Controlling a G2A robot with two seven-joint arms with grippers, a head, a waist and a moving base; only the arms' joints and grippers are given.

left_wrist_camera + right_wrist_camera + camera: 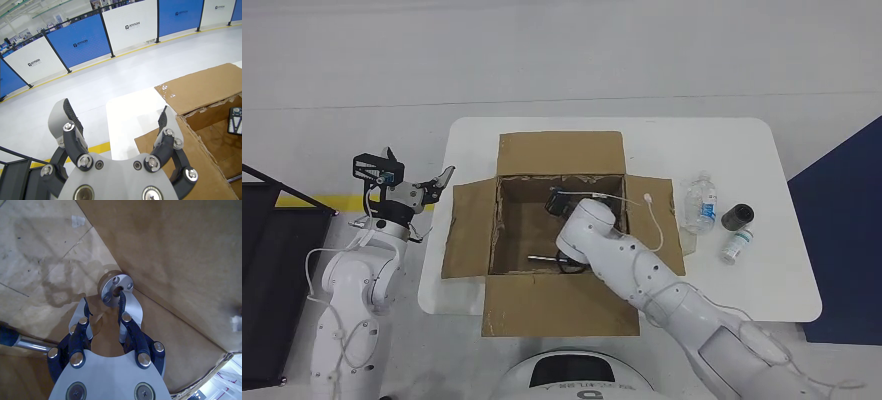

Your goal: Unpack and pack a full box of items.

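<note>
**Right gripper spread over a metal flange inside the box**

The open brown cardboard box [560,305] sits on the white table [762,290]. Inside it, the right gripper [103,295] hangs with fingers spread at a round silver metal flange [108,291], which lies where floor meets wall. One fingertip is at the flange's centre hole. A steel rod with a blue handle [34,345] lies beside it. Above them is the right gripper's black wrist camera [235,123]. The left gripper [115,104] is spread wide and empty beside the table's left edge. A clear plastic bottle [700,202] lies right of the box.

Matt, stained cardboard box [560,152] with rough torn edges; smooth, satin metal flange [109,288] inside
</note>
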